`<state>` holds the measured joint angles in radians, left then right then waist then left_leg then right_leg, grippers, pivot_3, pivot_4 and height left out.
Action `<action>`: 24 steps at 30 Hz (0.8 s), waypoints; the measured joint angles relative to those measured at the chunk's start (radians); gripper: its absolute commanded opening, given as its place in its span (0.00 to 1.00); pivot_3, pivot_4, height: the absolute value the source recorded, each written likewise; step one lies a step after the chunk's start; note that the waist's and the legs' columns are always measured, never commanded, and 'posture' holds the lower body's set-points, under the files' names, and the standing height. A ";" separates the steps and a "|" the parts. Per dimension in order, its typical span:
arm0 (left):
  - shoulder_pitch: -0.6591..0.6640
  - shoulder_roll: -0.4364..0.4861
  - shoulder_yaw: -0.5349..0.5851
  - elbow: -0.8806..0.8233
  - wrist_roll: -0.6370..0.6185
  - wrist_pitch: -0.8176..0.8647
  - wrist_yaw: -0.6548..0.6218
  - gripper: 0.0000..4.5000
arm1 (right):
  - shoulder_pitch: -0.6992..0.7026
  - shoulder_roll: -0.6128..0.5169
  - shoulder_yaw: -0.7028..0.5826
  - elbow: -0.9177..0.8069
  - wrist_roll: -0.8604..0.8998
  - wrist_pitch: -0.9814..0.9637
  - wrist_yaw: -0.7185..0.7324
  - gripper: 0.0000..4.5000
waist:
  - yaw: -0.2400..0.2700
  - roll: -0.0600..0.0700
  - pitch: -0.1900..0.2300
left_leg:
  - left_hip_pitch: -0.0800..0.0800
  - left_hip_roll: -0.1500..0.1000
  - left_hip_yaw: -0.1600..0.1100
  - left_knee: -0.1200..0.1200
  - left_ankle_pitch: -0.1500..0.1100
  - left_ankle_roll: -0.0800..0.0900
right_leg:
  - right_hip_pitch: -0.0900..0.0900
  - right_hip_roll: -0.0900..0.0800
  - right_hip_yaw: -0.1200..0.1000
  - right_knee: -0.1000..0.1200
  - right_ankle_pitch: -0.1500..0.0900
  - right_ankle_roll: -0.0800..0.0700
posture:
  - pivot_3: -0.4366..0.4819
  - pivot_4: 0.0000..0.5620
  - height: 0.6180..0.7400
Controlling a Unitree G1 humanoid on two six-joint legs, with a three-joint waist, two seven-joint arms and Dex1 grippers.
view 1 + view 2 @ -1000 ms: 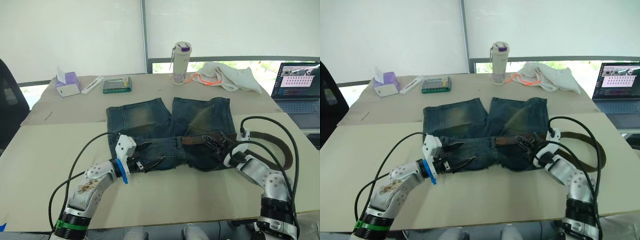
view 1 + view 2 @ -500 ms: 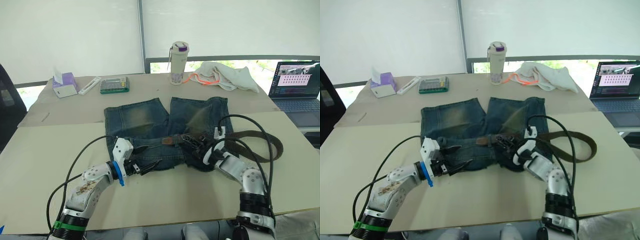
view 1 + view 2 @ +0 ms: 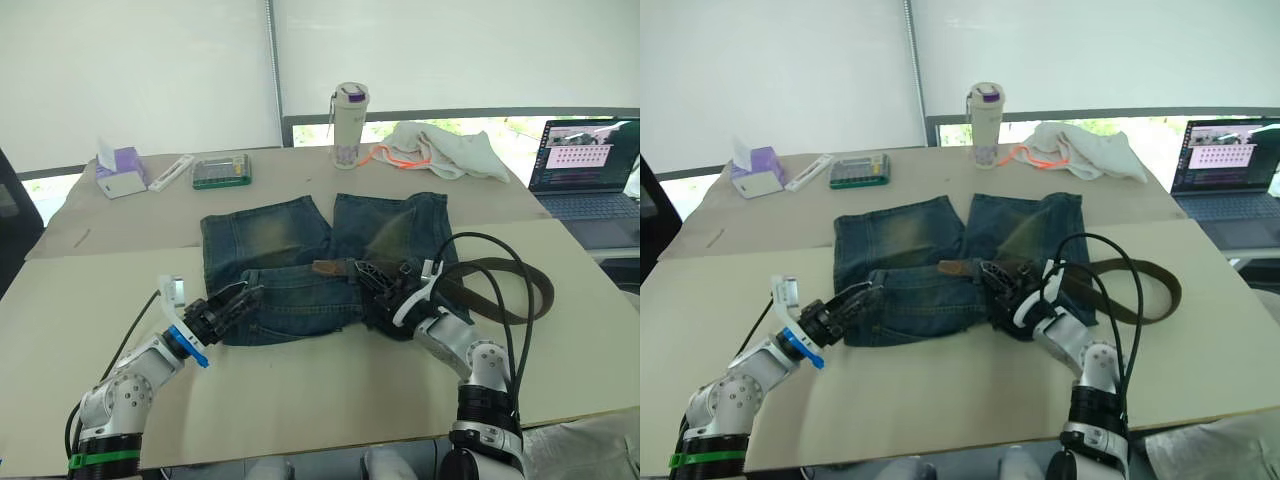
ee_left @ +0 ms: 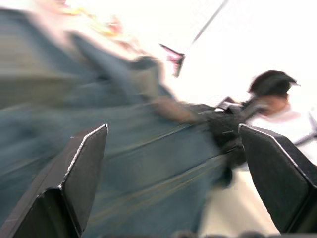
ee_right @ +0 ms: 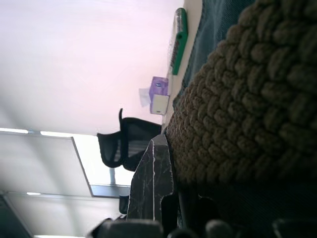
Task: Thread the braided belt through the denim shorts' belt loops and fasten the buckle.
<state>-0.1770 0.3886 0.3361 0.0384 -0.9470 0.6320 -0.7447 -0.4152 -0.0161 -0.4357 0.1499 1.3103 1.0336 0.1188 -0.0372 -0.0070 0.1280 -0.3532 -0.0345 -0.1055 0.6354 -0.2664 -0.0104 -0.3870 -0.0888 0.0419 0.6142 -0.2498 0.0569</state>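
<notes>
Denim shorts point(image 3: 300, 255): lay flat on the tan table point(image 3: 300, 400), waistband toward the robot, the two legs pointing away toward the window.

Braided belt point(image 3: 500, 275): dark brown; one end lay along the waistband near the middle of the shorts, the rest ran off the shorts' right edge and curved in a loose loop on the table. Whether it passed under any loop could not be told.

Right gripper point(image 3: 378, 282): rested on the waistband at the right half of the shorts, fingers closed on the braided belt; the wrist view showed the weave pressed against one black finger point(image 5: 153, 183).

Left gripper point(image 3: 228, 303): at the left end of the waistband, just over the denim, fingers spread apart and holding nothing; its wrist view showed both fingers wide with denim between them.

Far side of table: tissue box point(image 3: 115, 170), white remote-shaped item point(image 3: 172, 171), green case point(image 3: 221, 171), tumbler with purple lid point(image 3: 348, 112), cream cloth with orange trim point(image 3: 440, 150). Laptop point(image 3: 585, 170) stood open at the right.
</notes>
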 measured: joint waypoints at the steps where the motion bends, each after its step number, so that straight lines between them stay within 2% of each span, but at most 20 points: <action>1: -0.024 -0.008 0.011 -0.001 -0.028 0.017 0.011 0.99 | 0.000 -0.003 0.010 -0.002 0.000 0.001 0.014 0.00 | 0.001 -0.001 0.000 | 0.000 0.000 0.000 0.000 0.000 0.000 | 0.000 -0.001 0.000 0.000 0.000 0.000 | 0.48 0.27 1.00; 3: -0.066 -0.020 0.001 -0.034 -0.080 0.074 0.017 0.99 | 0.000 -0.009 0.035 -0.012 -0.005 -0.001 0.057 0.00 | 0.000 -0.001 0.000 | 0.000 -0.001 0.000 0.000 0.000 0.000 | 0.000 -0.002 0.001 0.000 0.000 0.000 | 0.48 0.27 1.00; 7: -0.128 -0.055 -0.136 -0.088 -0.075 0.154 0.006 0.99 | 0.000 -0.010 0.063 -0.026 -0.021 -0.013 0.122 0.00 | -0.005 -0.001 0.000 | 0.000 -0.001 0.001 0.000 0.000 0.000 | 0.000 -0.001 0.001 0.001 0.000 0.000 | 0.48 0.27 1.00; 11: -0.137 -0.090 -0.220 -0.090 -0.048 0.180 0.011 0.99 | 0.001 -0.014 0.077 -0.034 -0.034 -0.022 0.168 0.00 | -0.012 0.000 0.000 | 0.001 0.000 0.001 -0.002 0.000 0.000 | -0.001 0.000 0.002 0.001 0.000 0.000 | 0.48 0.27 1.00; 22: -0.167 -0.162 -0.191 -0.060 -0.028 0.177 0.047 0.99 | 0.043 -0.017 0.109 -0.087 -0.052 -0.034 0.210 0.00 | -0.005 0.000 0.000 | 0.000 -0.001 0.000 -0.002 0.000 0.000 | -0.001 -0.001 0.002 0.000 0.000 0.000 | 0.48 0.27 1.00; 24: -0.170 -0.174 -0.172 -0.060 -0.037 0.177 0.053 0.87 | 0.045 -0.021 0.112 -0.087 -0.059 -0.038 0.212 0.00 | -0.005 0.000 0.000 | 0.001 -0.001 0.000 -0.002 0.000 0.000 | -0.001 -0.001 0.002 0.000 0.000 0.000 | 0.48 0.27 1.00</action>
<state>-0.3471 0.2150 0.1636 -0.0221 -0.9842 0.8089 -0.6914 -0.3701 -0.0371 -0.3234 0.0628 1.2510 0.9960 0.3303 -0.0421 -0.0075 0.1277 -0.3527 -0.0352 -0.1052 0.6339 -0.2663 -0.0106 -0.3879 -0.0897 0.0439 0.6144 -0.2495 0.0564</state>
